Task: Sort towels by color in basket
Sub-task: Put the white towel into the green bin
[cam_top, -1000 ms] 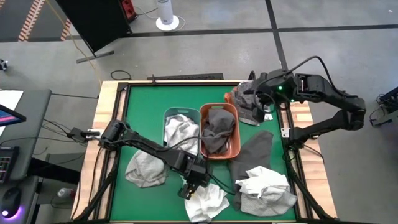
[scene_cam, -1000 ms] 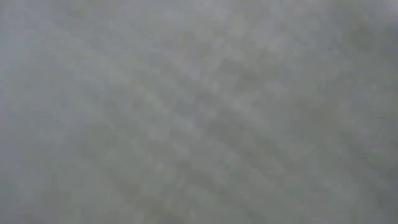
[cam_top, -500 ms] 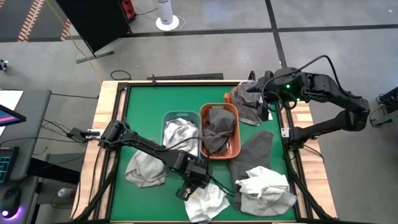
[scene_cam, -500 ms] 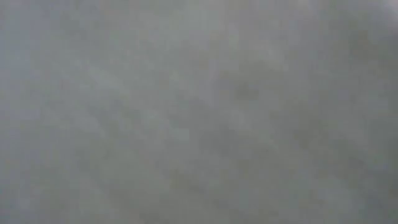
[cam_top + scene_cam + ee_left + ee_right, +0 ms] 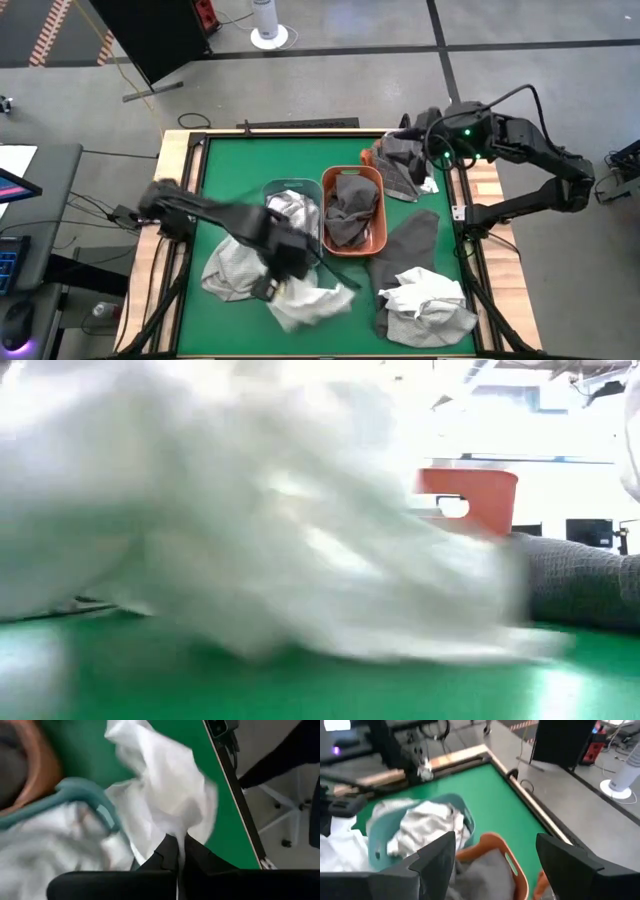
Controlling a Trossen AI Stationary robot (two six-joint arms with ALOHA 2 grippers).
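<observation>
My left gripper (image 5: 272,288) hangs above the table's near middle, shut on a white towel (image 5: 312,300), which fills the low view (image 5: 250,510). A teal basket (image 5: 272,188) holds pale towels. Beside it, an orange basket (image 5: 328,180) holds dark grey towels. A light grey towel (image 5: 230,270) lies at the near left. A dark grey towel (image 5: 410,245) lies at the near right with a white one (image 5: 425,300) on it. My right gripper (image 5: 495,865) is open and raised over a pile of grey and rust-orange towels (image 5: 398,165) at the far right. My left gripper pinches a bunched fold of the white towel (image 5: 172,827) between its two shut fingers (image 5: 167,852), coming from above and pointing steeply down. The cloth hangs slack below and spreads toward the table's near edge. In the low view its lowest part (image 5: 300,645) sits at the table top.
The two baskets stand side by side at the table's middle. The wooden table frame (image 5: 170,160) runs around the green mat. Bare green mat (image 5: 230,170) shows along the far left.
My left gripper has shut on the white towel near the front edge, then risen quickly and swung toward the table's left and the teal basket. The towel has been pulled up off the mat, its upper part lifted and its lower part trailing behind.
</observation>
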